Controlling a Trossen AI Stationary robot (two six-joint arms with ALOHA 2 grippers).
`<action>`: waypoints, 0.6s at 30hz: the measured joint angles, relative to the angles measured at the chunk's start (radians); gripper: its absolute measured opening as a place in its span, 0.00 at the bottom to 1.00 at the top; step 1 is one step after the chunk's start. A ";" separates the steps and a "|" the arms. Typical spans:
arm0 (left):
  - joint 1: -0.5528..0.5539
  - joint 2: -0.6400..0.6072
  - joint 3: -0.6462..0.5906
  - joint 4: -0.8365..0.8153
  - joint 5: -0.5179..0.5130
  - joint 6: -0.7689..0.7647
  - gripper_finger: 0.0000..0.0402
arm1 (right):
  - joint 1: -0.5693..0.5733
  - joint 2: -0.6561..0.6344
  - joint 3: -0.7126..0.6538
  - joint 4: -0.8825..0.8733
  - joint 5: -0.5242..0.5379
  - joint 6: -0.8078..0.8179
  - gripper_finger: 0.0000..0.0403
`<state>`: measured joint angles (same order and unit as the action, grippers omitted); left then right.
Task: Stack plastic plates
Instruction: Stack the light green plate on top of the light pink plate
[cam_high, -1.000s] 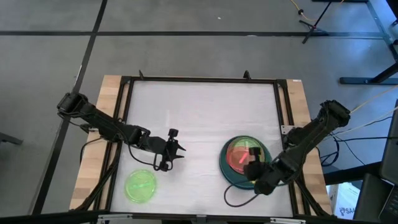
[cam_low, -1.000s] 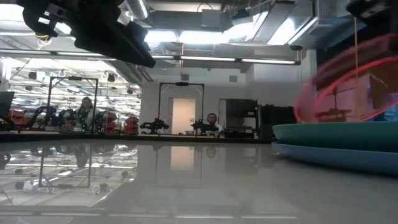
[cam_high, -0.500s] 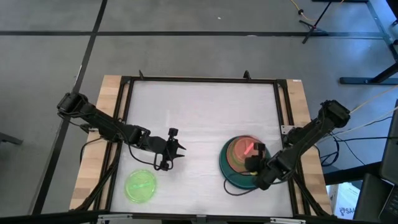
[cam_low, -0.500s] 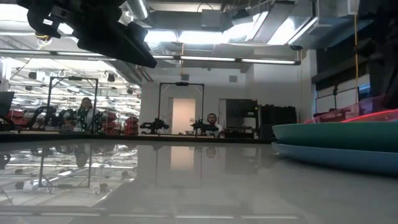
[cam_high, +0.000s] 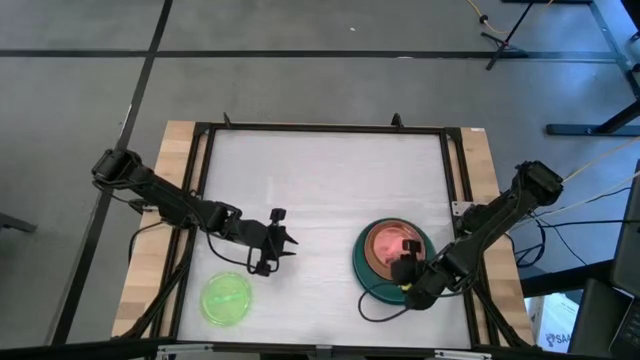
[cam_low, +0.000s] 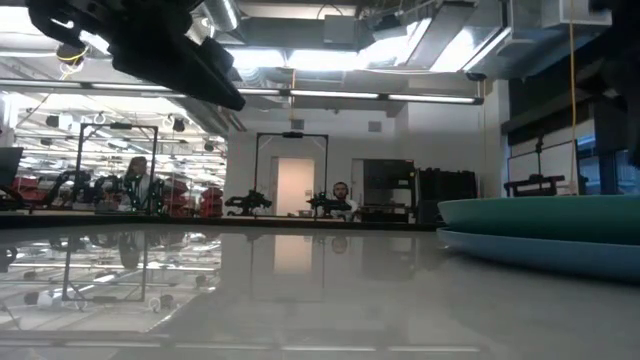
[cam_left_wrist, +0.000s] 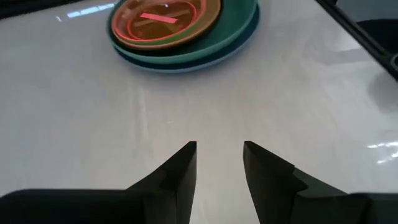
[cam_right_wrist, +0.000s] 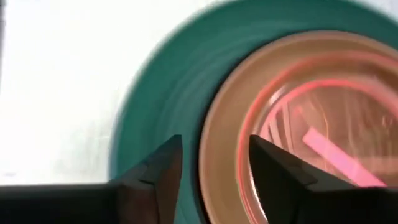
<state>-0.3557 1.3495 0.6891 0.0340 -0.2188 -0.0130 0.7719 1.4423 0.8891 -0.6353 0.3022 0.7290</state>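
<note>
Plates stacked at my right, one neon-green plate (cam_high: 227, 298) left.

From above, my right gripper (cam_high: 408, 272) hovers, fingers apart and empty, over the pink plate (cam_high: 391, 246) nested in orange-tan and teal. The left wrist view shows my left gripper (cam_left_wrist: 218, 163) spread open, empty; I should lower squarely over the green plate's rim before closing.

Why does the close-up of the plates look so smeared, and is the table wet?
Right wrist view: the teal plate and pink plate are streaked by motion blur. Low view: the glossy table mirrors the ceiling lights, not wet. Left wrist view: sharp, with small glare patches.
</note>
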 joint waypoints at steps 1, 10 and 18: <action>-0.005 0.000 0.000 -0.003 0.000 -0.013 0.31 | 0.000 0.000 0.014 -0.004 0.004 -0.012 0.46; -0.052 -0.011 0.162 -0.539 0.016 -0.313 0.31 | 0.000 -0.001 0.074 0.013 0.216 -0.164 0.51; -0.136 -0.011 0.135 -0.748 0.215 -0.611 0.31 | 0.000 -0.001 0.074 0.021 0.231 -0.178 0.51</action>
<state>-0.4919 1.3384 0.8240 -0.7139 -0.0041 -0.6245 0.7719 1.4414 0.9634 -0.6140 0.5328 0.5510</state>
